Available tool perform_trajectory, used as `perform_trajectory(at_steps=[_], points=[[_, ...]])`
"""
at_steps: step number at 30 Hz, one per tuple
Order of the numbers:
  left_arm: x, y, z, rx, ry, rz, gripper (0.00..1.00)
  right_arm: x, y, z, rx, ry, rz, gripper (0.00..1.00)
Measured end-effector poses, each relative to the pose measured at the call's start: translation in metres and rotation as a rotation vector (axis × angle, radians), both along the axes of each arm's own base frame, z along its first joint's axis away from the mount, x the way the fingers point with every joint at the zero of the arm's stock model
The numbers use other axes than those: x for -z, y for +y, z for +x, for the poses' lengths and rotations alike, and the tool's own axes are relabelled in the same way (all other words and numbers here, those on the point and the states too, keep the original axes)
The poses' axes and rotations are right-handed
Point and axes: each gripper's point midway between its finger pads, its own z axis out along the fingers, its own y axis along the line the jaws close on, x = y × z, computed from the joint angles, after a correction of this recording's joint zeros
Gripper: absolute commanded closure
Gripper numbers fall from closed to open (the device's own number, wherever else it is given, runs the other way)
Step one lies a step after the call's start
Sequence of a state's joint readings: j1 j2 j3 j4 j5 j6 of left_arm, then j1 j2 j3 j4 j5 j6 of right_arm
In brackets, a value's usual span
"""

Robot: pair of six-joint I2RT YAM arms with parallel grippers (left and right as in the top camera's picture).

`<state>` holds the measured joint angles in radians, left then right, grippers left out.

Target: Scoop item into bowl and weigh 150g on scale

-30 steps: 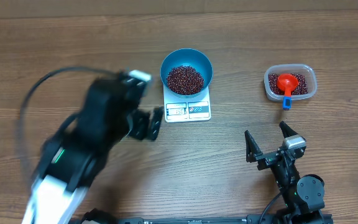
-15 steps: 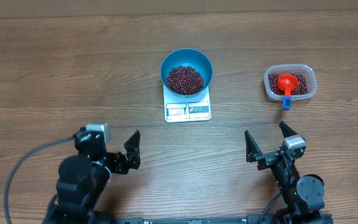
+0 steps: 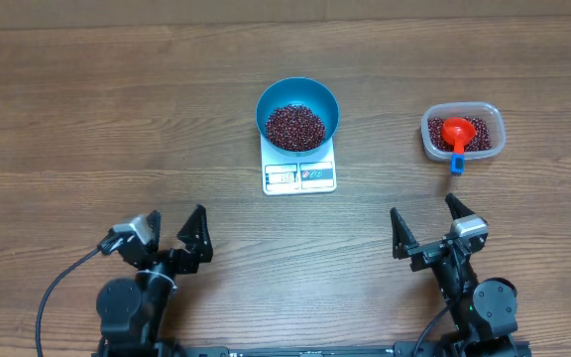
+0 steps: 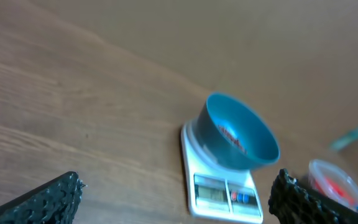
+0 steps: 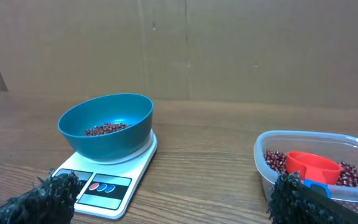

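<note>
The left claw [image 3: 174,220] and the right claw [image 3: 423,208] both hung released, jaws spread wide and holding nothing, low over the near side of the table [image 3: 117,99] and well apart from each other. Farther back at mid-table the blue bowl [image 3: 266,104] sat on the white scale [image 3: 300,177], with a heap of red-brown beans [image 3: 295,126] in its bottom. To the right, a clear tub [image 3: 495,114] held more beans and a red scoop [image 3: 457,131].

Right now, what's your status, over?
Left gripper and right gripper open, empty. Beans in blue bowl on scale. Red scoop in tub. Nothing blocking.
</note>
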<state>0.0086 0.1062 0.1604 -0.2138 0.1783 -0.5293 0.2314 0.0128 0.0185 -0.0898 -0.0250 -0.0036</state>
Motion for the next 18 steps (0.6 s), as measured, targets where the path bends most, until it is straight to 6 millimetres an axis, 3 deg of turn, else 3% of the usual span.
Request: perform_trajectory(at_steps=[8, 18], points=[[-0.011, 0.016, 0.003, -0.098, -0.129, -0.065, 0.00, 0.000, 0.000, 0.000, 0.000, 0.000, 0.000, 0.00], [0.010, 0.029, 0.008, -0.179, -0.108, -0.082, 0.00, 0.000, 0.000, 0.000, 0.000, 0.000, 0.000, 0.00]])
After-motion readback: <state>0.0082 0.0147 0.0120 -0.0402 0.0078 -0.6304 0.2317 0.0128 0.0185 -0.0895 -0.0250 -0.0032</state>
